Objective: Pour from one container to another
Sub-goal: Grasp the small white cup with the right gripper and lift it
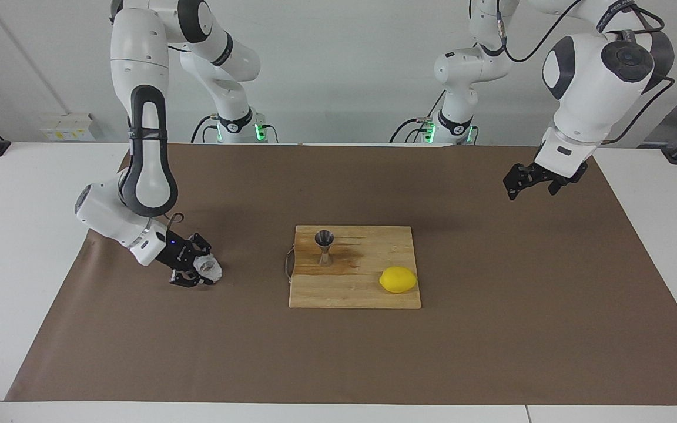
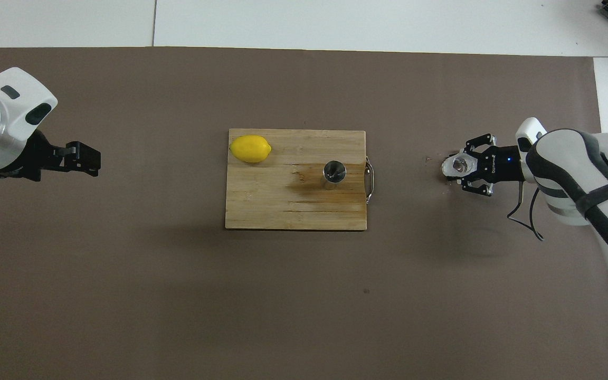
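The small whitish ridged cup (image 1: 209, 268) stands low at the brown paper toward the right arm's end of the table; its brownish inside shows in the overhead view (image 2: 457, 165). My right gripper (image 1: 197, 271) reaches in low from the side, with a finger against each side of the cup. The steel hourglass jigger (image 1: 324, 247) stands upright on the wooden cutting board (image 1: 355, 294), mouth up (image 2: 334, 172). My left gripper (image 1: 515, 185) waits in the air over the paper at the left arm's end, holding nothing.
A yellow lemon (image 1: 398, 279) lies on the board's corner toward the left arm's end, farther from the robots than the jigger. A dark wet stain (image 2: 304, 179) marks the board beside the jigger. The board has a metal handle (image 2: 370, 179) facing the cup.
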Robot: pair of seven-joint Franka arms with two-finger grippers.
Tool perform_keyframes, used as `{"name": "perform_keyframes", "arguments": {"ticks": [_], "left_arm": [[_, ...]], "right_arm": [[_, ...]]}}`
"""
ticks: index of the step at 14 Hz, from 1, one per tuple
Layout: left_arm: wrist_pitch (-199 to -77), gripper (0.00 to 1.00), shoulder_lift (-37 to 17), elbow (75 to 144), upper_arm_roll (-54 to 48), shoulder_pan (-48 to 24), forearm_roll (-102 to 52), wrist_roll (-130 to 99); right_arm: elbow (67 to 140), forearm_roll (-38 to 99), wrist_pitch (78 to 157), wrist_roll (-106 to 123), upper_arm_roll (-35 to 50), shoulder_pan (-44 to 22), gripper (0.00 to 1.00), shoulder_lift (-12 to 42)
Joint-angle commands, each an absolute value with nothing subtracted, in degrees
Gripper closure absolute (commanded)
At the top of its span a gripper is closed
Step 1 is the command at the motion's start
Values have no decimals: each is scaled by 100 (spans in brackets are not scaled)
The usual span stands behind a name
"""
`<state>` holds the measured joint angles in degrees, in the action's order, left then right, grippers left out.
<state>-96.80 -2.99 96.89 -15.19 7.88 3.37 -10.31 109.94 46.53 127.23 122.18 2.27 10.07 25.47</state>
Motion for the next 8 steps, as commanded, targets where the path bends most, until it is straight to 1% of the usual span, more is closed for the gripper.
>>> {"name": "perform_keyframes", "arguments": {"ticks": [1,3,5,6,8], "left_arm": [[-9659,0,-71,9878,-1485,817,229,-705],[-9650,0,-53,9896,-1337,678,220,-440],[-9642,0,-9,9905,-959,291,185,-431],[-9642,0,61,9984,-941,220,185,-431],[-9764,0,385,10404,-635,-25,-24,-422]], "right_arm": [[10934,4782,12841,12200,255,897,70,2462],[10934,4703,12823,11885,237,730,70,2242],[10934,4213,12823,11132,229,450,70,1961],[10916,3845,12815,10622,246,335,70,1795],[10881,3281,12762,9673,246,1,70,1557]]}}
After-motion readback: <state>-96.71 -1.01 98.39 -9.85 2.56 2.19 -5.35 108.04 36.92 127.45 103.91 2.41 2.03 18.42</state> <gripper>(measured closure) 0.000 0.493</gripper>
